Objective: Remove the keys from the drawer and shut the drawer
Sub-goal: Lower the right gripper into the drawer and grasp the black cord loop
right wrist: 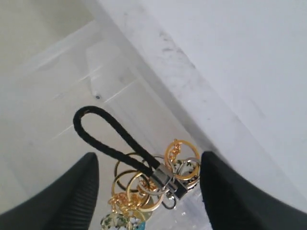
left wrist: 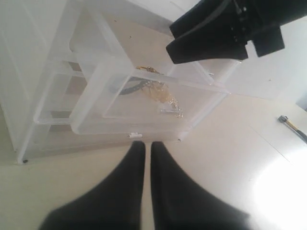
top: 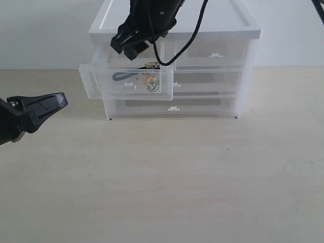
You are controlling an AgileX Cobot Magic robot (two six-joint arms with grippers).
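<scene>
exterior view: drawer [top: 101,83] stood pulled out, keys [top: 150,80] lay inside toward its 3 o'clock end, right gripper [top: 129,48] spread apart just above them, left gripper [top: 61,100] pinched together and empty at 8 o'clock; removal and closing both remained.

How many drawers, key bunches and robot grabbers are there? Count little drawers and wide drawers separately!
Small translucent white plastic drawers: 2 (open left drawer, shut right drawer)
Wide translucent white plastic drawers: 2 (middle drawer, bottom drawer)
Bunches of gold and silver keys on a black cord: 1
Black robot grippers: 2 (left gripper, right gripper)
Total: 7
</scene>
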